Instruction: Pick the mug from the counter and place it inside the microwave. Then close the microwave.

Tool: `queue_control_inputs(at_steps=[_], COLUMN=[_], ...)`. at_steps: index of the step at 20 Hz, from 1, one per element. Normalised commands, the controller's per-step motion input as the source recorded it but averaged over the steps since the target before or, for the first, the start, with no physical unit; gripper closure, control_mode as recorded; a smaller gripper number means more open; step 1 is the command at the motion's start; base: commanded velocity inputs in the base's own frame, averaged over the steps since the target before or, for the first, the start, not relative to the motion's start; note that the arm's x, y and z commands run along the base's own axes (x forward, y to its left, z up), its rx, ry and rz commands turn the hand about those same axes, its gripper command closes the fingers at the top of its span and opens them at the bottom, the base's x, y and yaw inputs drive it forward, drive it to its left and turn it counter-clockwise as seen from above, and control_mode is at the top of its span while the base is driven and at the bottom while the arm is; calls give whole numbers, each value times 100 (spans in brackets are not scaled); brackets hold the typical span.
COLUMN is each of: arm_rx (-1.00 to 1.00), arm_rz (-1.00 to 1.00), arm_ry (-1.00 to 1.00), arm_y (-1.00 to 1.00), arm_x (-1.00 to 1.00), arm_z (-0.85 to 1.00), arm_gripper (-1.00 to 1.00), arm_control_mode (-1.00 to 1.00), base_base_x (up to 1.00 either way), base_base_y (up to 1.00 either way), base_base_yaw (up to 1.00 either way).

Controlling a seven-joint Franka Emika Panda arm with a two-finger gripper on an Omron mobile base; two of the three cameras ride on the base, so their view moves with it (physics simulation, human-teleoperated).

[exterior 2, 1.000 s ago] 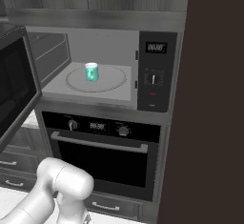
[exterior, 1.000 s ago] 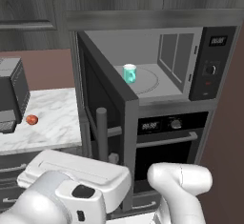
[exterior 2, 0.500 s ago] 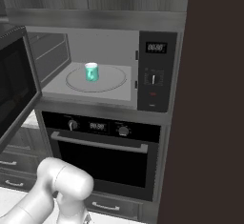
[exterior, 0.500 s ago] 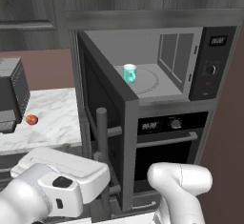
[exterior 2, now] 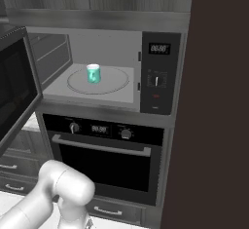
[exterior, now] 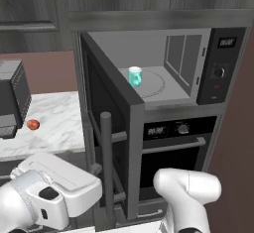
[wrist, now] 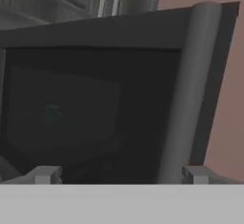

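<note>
lower now, gripper (wrist: 119,174) faces the microwave (exterior: 218,68) door (wrist: 95,108) — jaws apart — mug (exterior: 135,76) inside.

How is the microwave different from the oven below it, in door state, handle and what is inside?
The microwave has its door swung wide open; the oven door is shut. The microwave's handle is a vertical bar; the oven's handle is horizontal. The microwave shows a light grey interior with the teal mug upright on the turntable; the oven's inside is hidden behind dark glass. Both are dark, built-in, with a lit display.
</note>
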Motion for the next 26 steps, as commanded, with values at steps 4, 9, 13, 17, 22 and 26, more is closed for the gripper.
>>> queue_control_inputs(at_steps=[4, 9, 13, 17, 22, 26], arm_rx=[0, 0, 0, 0, 0, 0], arm_rz=[-21, -21, -17, 1, 10, 11], arm_ry=[0, 0, 0, 0, 0, 5], arm_y=[3, 3, 3, -1, -12, -14], arm_x=[2, 0, 0, 0, 0, 0], arm_z=[0, 0, 0, 0, 0, 0], arm_gripper=[-100, -100, -100, -100, -100, -100], arm_control_mode=[-100, -100, -100, -100, -100, -100], base_base_x=[0, 0, 0, 0, 0, 0], base_base_y=[0, 0, 0, 0, 0, 0], base_base_yaw=[0, 0, 0, 0, 0, 0])
